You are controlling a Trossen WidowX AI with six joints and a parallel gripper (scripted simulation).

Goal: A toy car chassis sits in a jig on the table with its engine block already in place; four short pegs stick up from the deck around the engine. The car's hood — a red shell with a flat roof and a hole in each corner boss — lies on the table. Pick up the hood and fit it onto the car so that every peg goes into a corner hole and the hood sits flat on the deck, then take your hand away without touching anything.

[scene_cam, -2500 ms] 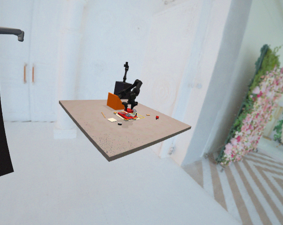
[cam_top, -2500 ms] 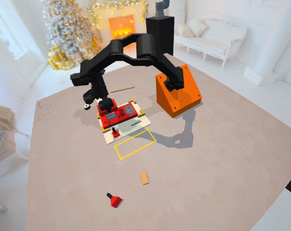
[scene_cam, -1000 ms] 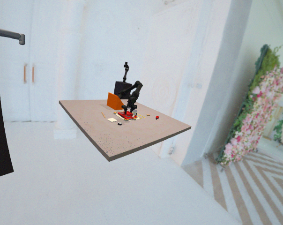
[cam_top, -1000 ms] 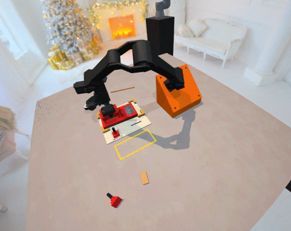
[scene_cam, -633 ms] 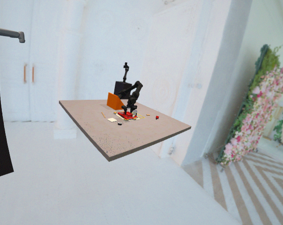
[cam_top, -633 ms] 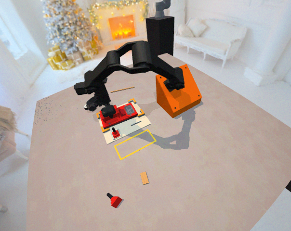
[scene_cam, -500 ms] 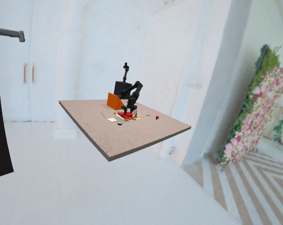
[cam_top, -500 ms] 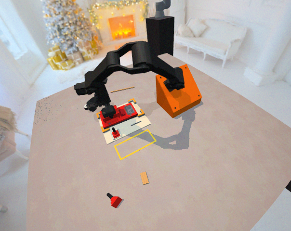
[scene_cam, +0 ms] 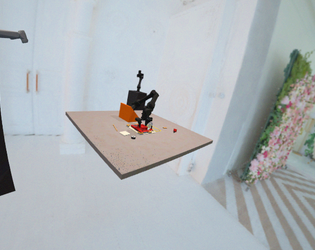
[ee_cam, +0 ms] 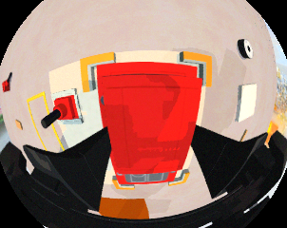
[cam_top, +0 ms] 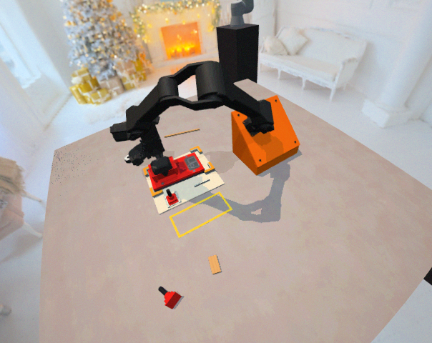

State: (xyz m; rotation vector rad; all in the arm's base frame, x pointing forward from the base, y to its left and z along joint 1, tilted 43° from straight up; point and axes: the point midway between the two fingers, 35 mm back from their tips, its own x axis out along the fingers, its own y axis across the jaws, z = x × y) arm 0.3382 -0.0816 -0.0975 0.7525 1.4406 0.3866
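Note:
The red hood [cam_top: 174, 168] [scene_cam: 144, 128] [ee_cam: 150, 109] is between the fingers of my gripper [scene_cam: 143, 125] [ee_cam: 151, 128], which is shut on its two sides. The hood is over one end of the red chassis [cam_top: 184, 176] [ee_cam: 148, 67], roughly in line with it. The chassis lies in the jig, whose cream board [cam_top: 216, 181] carries orange corner brackets [cam_top: 209, 168] [ee_cam: 207, 71]. At the other end of the chassis a grey panel [cam_top: 191, 161] [ee_cam: 145, 178] shows. The engine block, the pegs and the corner holes are hidden. I cannot tell whether the hood sits flat on the deck.
A red piece with a black stick [cam_top: 171, 198] [ee_cam: 66, 108] stands on the board beside the chassis; a similar piece [cam_top: 172, 299] lies farther off. A yellow outline [cam_top: 174, 226], a wooden block [cam_top: 214, 264], a wheel [scene_cam: 133, 137] [ee_cam: 242, 48] and a pale plate [scene_cam: 124, 133] [ee_cam: 246, 102] are around.

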